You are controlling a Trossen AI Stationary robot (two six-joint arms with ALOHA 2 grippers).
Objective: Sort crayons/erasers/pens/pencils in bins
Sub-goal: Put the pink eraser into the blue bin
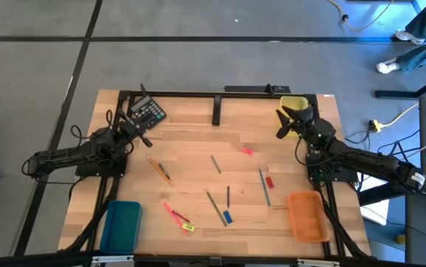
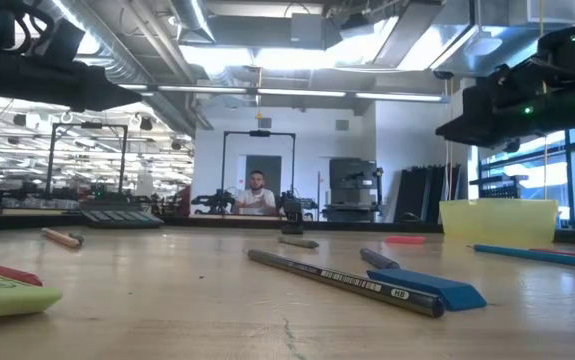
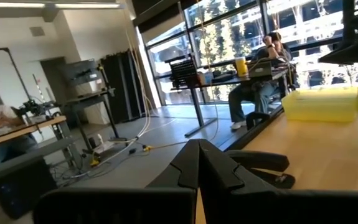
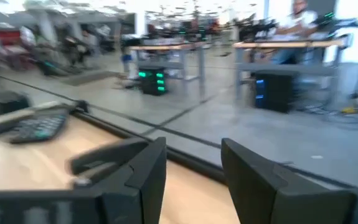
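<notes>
Three bins sat on the wooden table [image 1: 198, 141]: a yellow bin [image 1: 295, 103] at the far right corner, an orange bin [image 1: 307, 215] at the near right, and a teal bin [image 1: 121, 225] at the near left, none of them showing anything inside from above. Two red erasers lay out in the open, one [image 1: 247, 151] toward the far middle, the other [image 1: 270, 182] just beside a blue pen [image 1: 264, 185]. One blue eraser [image 1: 227, 216] rested near the front edge, touching the tip of a grey pencil [image 1: 215, 207], and one yellow-green eraser [image 1: 188, 227] sat at the end of a pink crayon [image 1: 174, 214]. One orange crayon [image 1: 158, 170] lay left of centre, with another grey pencil [image 1: 215, 164] and a short blue stick [image 1: 227, 196] farther right.

At the far left, the left gripper [image 1: 143, 138] hovered beside a black calculator [image 1: 147, 112]; its fingers [image 3: 219, 171] were pressed together and carried nothing. Over the far right corner, the right gripper [image 1: 287, 123] hung just beside the yellow bin, its fingers [image 4: 142, 171] spread apart with nothing between them. Several people sat at desks in the room beyond.
</notes>
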